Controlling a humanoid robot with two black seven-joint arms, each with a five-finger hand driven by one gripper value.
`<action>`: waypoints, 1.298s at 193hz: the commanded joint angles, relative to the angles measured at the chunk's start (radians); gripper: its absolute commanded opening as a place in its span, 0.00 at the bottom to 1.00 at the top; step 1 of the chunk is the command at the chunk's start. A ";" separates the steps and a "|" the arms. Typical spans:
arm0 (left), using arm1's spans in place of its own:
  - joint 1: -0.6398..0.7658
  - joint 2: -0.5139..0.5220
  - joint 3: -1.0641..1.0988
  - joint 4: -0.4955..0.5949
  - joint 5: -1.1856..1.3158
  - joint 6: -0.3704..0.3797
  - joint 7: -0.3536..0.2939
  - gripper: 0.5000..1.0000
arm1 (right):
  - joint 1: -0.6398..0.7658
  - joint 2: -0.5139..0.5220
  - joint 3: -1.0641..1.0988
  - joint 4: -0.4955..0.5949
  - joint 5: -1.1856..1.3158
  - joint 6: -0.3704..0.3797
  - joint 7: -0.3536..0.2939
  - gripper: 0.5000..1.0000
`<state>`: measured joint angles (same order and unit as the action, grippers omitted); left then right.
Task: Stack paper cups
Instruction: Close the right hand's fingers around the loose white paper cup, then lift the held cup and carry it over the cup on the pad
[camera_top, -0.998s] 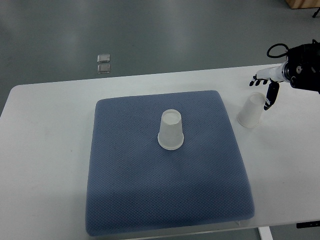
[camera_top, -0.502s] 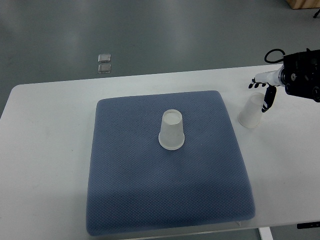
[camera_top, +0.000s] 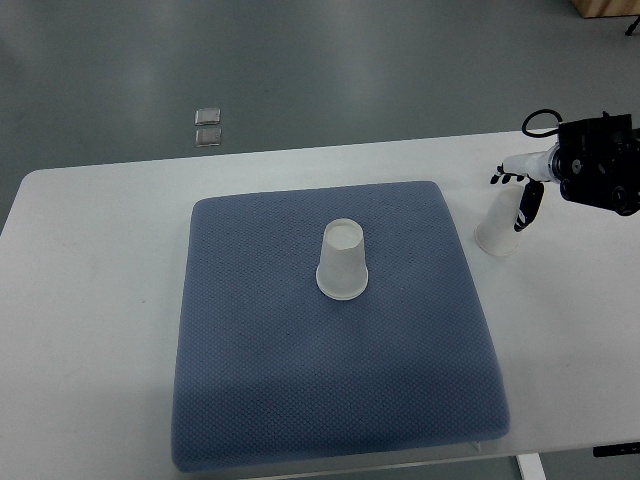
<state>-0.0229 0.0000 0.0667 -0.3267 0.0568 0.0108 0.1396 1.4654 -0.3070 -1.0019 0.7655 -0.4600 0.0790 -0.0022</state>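
Right hand at the cup beside the pad.
The right hand (camera_top: 520, 192) reached in from the right edge with its fingers (camera_top: 499, 178) spread over a cup (camera_top: 499, 225), thumb lying against the cup's side; a firm grip could not be made out. That cup stood on the white tabletop (camera_top: 90, 300), just off the blue pad (camera_top: 280, 400). A second cup (camera_top: 342, 260) sat upside down near the pad's middle, well apart.
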 joint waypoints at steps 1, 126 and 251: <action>0.000 0.000 -0.001 0.000 0.000 0.000 0.000 1.00 | -0.010 0.000 0.006 -0.009 0.000 0.002 -0.001 0.81; 0.001 0.000 0.002 -0.002 0.000 0.000 0.000 1.00 | -0.010 -0.001 0.005 -0.011 -0.002 0.005 0.005 0.31; 0.000 0.000 0.004 -0.008 0.001 0.000 0.000 1.00 | 0.493 -0.161 -0.069 0.293 -0.032 0.214 -0.001 0.09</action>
<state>-0.0232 0.0000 0.0709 -0.3304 0.0567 0.0107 0.1395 1.8034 -0.4310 -1.0344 0.9763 -0.4843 0.2348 -0.0015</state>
